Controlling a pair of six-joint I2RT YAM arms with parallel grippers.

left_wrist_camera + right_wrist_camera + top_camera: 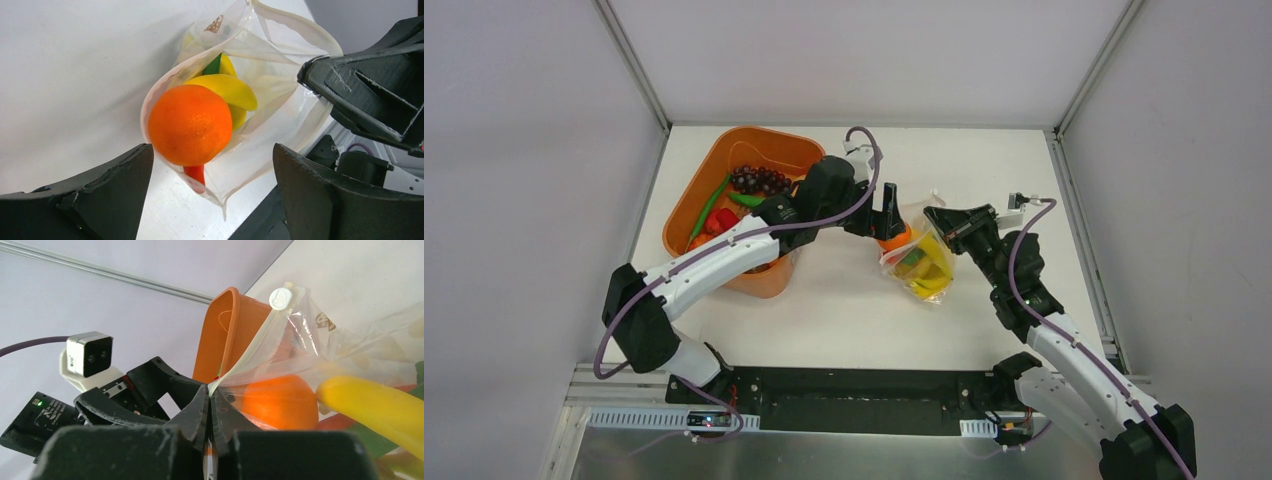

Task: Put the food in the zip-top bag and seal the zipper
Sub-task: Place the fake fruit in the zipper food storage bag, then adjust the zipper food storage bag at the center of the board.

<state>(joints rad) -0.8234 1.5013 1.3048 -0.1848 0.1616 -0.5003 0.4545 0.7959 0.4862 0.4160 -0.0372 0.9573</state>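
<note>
From above, your left gripper (887, 222) hung over the mouth of the zip-top bag (924, 272), which lay to the right of the orange tub (714, 165). In your left wrist view, its jaws stood wide apart, released, above a toy orange (190, 124) and a banana (227, 90) in the bag's open mouth. In your right wrist view, your right gripper (210, 392) was clenched on the bag's zipper (250, 352) edge.
</note>
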